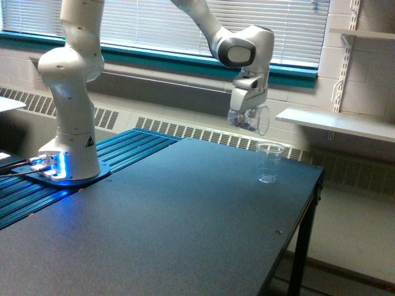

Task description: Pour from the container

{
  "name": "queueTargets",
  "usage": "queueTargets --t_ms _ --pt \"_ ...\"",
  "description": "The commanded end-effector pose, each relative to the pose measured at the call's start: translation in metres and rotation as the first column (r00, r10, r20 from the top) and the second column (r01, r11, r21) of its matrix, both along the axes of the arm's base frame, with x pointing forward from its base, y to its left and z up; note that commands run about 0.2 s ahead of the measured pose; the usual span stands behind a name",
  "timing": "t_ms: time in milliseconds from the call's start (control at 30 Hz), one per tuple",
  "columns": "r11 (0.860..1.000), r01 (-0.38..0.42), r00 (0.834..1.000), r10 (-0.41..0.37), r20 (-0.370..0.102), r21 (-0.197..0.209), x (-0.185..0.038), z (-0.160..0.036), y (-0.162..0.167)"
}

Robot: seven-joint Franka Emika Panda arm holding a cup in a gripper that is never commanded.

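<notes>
One white robot arm's gripper (247,117) clasps the container (252,119), a clear cup tilted in the air, above the measuring cup (268,162) on the table (185,216). It looks light and crushable; hold the walls gently.

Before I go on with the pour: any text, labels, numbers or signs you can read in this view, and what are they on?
No words or numbers can be read.
Triangular warning sticker on the robot base: a black sign, its symbol too small to make out.
Measuring cup on the table: faint printed lines, too small and blurred to read.
Held container in the gripper: no markings visible.
</notes>
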State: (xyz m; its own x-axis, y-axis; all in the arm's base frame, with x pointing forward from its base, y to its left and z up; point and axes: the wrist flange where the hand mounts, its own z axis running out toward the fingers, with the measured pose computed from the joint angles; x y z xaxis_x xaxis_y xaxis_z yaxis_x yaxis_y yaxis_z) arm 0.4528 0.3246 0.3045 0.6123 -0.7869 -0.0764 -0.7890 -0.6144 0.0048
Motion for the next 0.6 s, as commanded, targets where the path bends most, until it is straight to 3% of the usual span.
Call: queueTargets --t_ms 33,600 --pt "1.000 0.001 1.000 -0.001 -0.020 0.021 0.009 0.005 0.001" --pt "0.997 0.053 0.995 -0.048 -0.092 0.056 0.019 0.005 0.001"
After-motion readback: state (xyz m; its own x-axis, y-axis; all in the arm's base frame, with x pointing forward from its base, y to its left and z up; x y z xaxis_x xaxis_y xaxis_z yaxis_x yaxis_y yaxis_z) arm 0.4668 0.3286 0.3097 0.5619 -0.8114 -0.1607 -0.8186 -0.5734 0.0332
